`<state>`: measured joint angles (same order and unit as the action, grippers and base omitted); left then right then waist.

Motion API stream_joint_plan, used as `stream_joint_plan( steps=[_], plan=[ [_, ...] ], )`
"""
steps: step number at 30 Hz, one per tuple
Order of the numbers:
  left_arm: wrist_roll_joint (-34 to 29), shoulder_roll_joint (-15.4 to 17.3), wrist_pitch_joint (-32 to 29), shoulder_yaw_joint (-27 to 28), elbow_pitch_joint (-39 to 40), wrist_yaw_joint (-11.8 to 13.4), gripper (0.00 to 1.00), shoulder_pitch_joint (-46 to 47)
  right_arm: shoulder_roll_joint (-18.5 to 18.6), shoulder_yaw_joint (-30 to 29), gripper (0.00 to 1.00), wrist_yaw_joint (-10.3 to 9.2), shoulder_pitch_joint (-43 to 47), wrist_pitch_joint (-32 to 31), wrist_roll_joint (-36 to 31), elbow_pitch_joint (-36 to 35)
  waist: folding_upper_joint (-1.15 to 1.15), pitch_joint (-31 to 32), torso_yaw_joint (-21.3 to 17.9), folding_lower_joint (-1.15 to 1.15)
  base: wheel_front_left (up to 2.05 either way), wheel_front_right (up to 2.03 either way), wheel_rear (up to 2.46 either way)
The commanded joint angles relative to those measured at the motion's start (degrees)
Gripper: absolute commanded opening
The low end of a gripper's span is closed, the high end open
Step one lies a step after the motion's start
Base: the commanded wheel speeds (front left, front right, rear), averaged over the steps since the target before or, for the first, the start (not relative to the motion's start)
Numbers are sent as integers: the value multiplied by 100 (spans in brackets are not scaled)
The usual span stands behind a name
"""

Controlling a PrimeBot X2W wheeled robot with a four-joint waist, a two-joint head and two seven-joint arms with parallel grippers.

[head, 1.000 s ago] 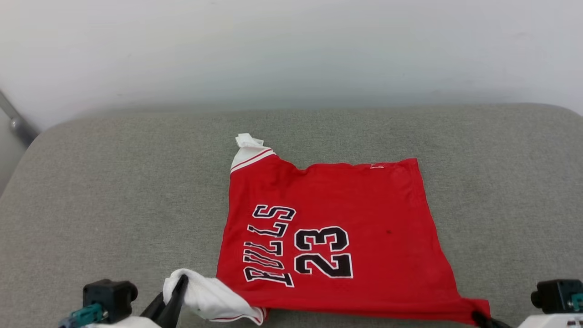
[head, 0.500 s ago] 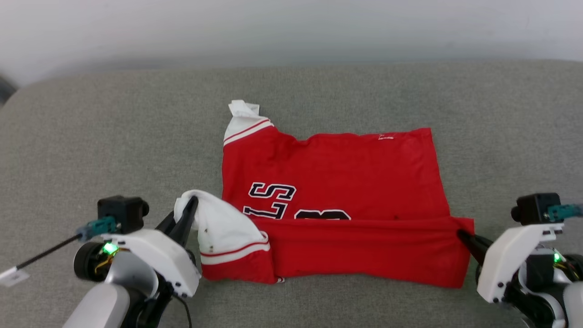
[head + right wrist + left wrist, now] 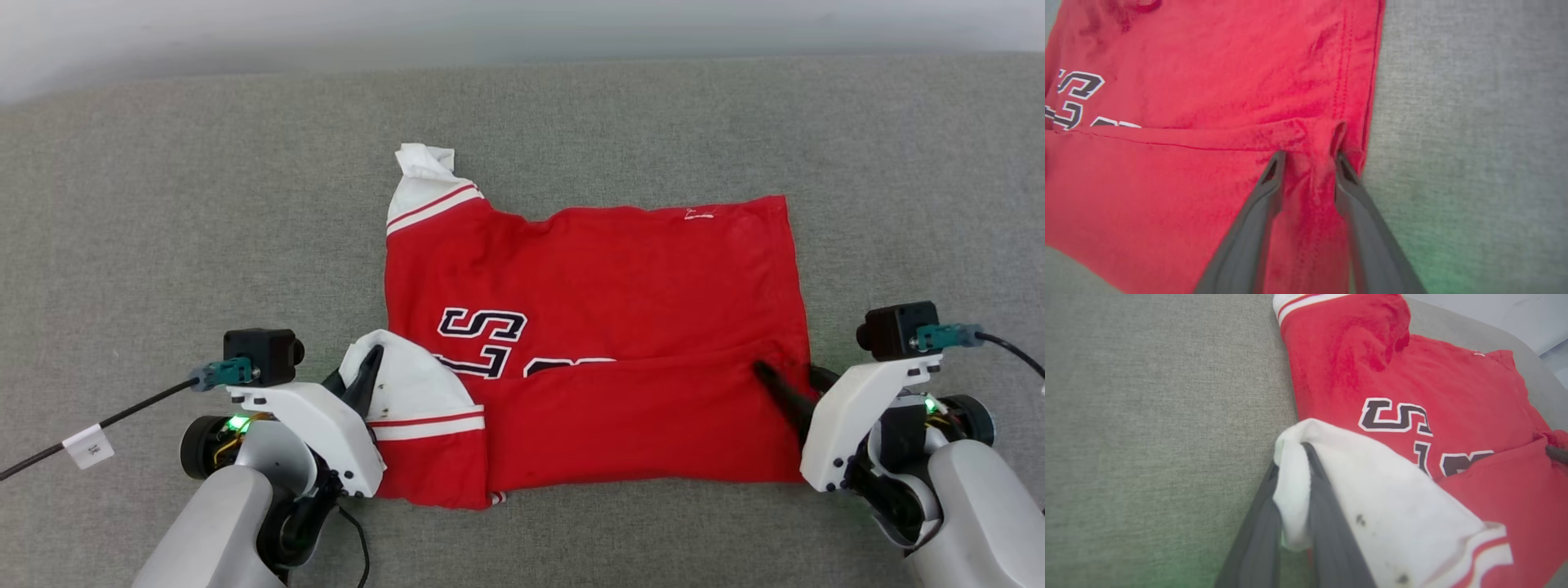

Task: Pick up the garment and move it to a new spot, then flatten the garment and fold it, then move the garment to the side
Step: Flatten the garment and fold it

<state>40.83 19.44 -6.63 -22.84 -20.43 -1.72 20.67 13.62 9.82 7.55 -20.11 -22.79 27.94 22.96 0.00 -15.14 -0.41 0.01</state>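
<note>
One red shirt point(image 3: 620, 286) lying roughly in the middle of a gray cushion point(image 3: 163, 204), collar end toward the robot's left and bottom hem toward its right. The near long edge is doubled over the chest, so the flap hides the lower part of the black lettering point(image 3: 482, 327). The far sleeve point(image 3: 420, 175) sticks out crumpled at the back. The near sleeve point(image 3: 416, 384), white with red trim, sits on top of the flap.

My guess at the layout: each tool works one end of that flap so the crease comes out straight across. It looks like the first fold is being laid down, with more folding and the move aside left to do.

The left tool point(image 3: 359, 371) is pinching a bunch of the white sleeve. The left wrist view point(image 3: 1290, 457) sells it, with cloth wedged between both fingers and a few dark specks on the sleeve that the head view barely hints at.

The right tool point(image 3: 788, 371) is at the hem-end corner. From the head it's hard to judge, but the right wrist view point(image 3: 1309, 157) shows the fingers spread, with a loose pucker of red cloth standing between them, not clamped. The head view is what gives the whole outline and how square the fold sits.
</note>
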Motion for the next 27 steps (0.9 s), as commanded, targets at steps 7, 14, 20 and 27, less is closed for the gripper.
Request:
stream_joint_plan(
  steps=[7,14,20,27],
  plan=[
    [56,95,420,217,-56,88,100,-182,236,185,100,-10,197,1350,10,31,0,437,-10,-1,0,0,0],
    [208,548,45,413,507,298,100,-619,205,-281,100,-10,766,2437,-555,-612,0,776,-107,-1,0,0,0],
    [498,1114,-1196,263,1199,312,100,-1074,-96,-673,100,-9,1479,2484,-1014,-1389,0,959,-266,-1,0,0,0],
    [837,1463,-2391,-2,1799,525,100,-1621,-477,-773,100,-9,2096,2177,-1382,-2309,0,1017,-590,-1,0,0,0]
  ],
)
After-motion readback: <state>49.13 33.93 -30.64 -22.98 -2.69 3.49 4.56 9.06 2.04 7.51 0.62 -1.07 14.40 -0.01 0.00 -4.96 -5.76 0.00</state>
